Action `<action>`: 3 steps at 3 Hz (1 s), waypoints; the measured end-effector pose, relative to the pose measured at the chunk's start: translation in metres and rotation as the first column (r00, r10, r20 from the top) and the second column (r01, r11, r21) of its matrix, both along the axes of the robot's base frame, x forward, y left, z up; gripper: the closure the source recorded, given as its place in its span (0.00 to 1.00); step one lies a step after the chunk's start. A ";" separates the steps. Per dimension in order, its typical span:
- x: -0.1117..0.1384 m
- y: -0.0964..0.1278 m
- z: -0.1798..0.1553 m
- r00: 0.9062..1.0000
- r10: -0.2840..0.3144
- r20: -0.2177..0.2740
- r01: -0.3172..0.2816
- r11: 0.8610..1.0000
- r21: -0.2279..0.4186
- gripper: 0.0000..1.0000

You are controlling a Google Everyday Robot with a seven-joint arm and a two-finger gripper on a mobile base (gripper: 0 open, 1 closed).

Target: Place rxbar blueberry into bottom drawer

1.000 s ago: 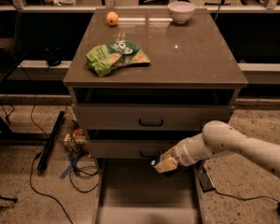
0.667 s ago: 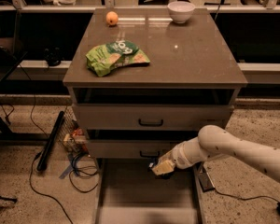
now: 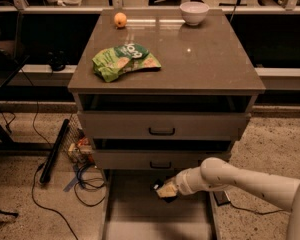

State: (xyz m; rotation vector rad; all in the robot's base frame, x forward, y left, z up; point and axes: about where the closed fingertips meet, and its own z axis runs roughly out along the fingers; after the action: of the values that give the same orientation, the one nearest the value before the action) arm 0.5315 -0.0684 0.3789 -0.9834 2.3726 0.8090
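The bottom drawer (image 3: 140,211) is pulled open at the foot of the grey-beige cabinet and shows a plain flat floor. My gripper (image 3: 165,190) reaches in from the right on a white arm and hangs just above the back part of the drawer, below the middle drawer's front. It is shut on the rxbar blueberry (image 3: 157,186), a small dark bar that sticks out at the tip, mostly hidden by the fingers.
On the cabinet top (image 3: 200,64) lie a green snack bag (image 3: 125,60), an orange (image 3: 120,19) and a white bowl (image 3: 194,12). The two upper drawers (image 3: 162,126) have black handles. Cables and a dark bar (image 3: 54,151) lie on the floor at left.
My gripper has moved left and down with the bar, from beside the middle drawer's front to over the open bottom drawer.
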 end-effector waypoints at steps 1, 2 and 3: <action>0.005 0.021 -0.065 0.999 -0.049 -0.004 0.049 0.998 0.039 0.98; 0.010 0.035 -0.099 0.998 -0.064 -0.018 0.065 0.996 0.066 0.77; 0.012 0.051 -0.122 0.998 -0.055 -0.022 0.056 0.997 0.061 0.53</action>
State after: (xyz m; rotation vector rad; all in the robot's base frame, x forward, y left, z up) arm 0.5433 -0.0177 0.2568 -0.8844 2.3669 0.8696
